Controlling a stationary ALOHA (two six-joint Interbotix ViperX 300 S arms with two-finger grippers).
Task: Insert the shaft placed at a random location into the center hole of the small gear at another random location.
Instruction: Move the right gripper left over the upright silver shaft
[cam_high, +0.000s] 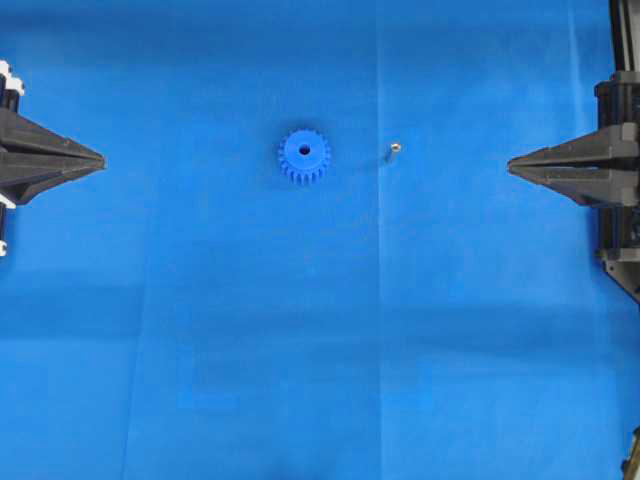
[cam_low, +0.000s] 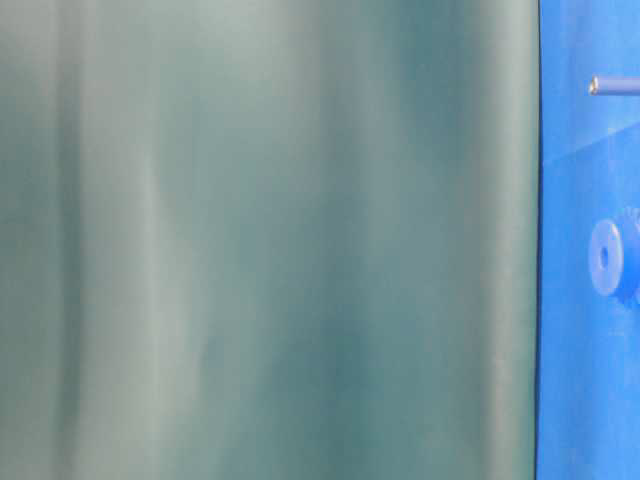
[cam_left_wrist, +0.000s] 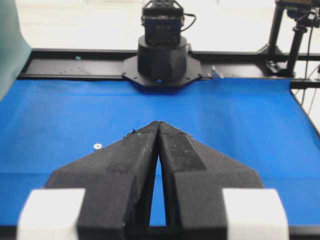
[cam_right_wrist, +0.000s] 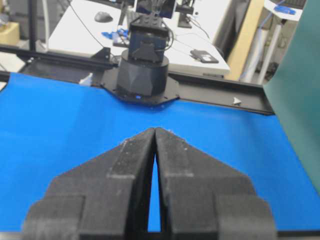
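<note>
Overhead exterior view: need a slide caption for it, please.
Start state: small gear lies flat, shaft apart to its right, left gripper and right gripper shut at the edges.

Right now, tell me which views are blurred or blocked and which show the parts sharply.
Overhead view: evenly lit and sharp, small gear and shaft clear, fold creases in the blue cloth. Table-level view: mostly filled by a blurred green sheet, gear and shaft soft at the right edge. Wrist views: closed fingertips fill the foreground, background bright.
</note>
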